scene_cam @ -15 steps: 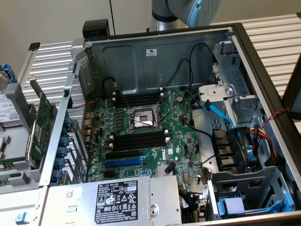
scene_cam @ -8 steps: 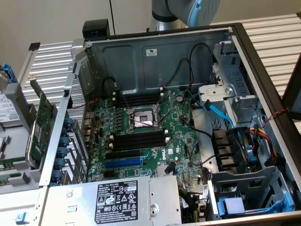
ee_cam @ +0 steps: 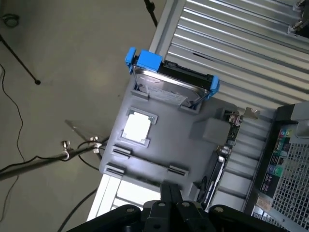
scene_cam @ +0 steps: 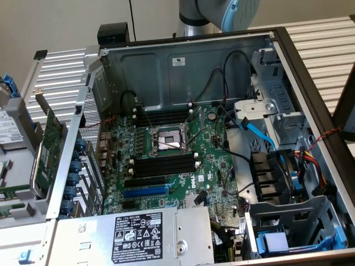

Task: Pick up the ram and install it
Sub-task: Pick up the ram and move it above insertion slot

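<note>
My gripper (ee_cam: 171,186) hangs above a grey parts tray (ee_cam: 188,150) beside the computer case, fingers pressed together and holding nothing. Its tips sit over the tray's long narrow holder (ee_cam: 145,176), which lies between small clips. I cannot make out the ram there; the gripper covers part of that holder. In the exterior view the arm's grey and blue joint (scene_cam: 222,14) shows behind the open case. On the motherboard (scene_cam: 211,160), long black memory slots (scene_cam: 163,164) with white end clips lie on either side of the processor socket (scene_cam: 165,139).
The tray also carries a hard drive (ee_cam: 169,84) in a blue bracket, a square silver chip (ee_cam: 137,128) and a green expansion card (ee_cam: 227,140) standing on edge. Cables, a blue SATA lead (scene_cam: 258,130) and the power supply (scene_cam: 138,235) crowd the case. A tripod and cables lie on the floor.
</note>
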Robot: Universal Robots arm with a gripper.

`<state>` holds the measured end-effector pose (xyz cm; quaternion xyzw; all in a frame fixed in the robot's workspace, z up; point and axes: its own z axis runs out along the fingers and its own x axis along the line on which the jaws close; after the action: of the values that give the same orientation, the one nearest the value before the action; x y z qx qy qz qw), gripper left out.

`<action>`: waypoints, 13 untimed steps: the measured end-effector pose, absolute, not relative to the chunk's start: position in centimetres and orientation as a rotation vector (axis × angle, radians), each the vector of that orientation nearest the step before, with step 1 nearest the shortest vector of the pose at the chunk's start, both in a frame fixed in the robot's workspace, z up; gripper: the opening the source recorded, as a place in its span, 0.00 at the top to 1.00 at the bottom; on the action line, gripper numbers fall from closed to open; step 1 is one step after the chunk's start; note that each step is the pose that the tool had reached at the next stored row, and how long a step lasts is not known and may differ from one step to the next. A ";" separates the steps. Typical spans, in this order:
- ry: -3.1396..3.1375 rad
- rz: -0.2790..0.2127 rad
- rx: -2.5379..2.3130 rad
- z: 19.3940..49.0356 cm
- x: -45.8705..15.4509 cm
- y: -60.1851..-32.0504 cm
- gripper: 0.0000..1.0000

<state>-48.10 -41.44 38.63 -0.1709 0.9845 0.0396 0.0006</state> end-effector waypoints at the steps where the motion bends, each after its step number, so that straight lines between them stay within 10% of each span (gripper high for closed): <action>1: 3.088 0.124 -0.565 38.6 -48.1 -41.4 0.90; 13: 3.017 0.124 -0.900 38.6 -48.1 -41.4 0.90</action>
<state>-48.10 -41.44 38.59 -0.2855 0.9575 0.0394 -0.0043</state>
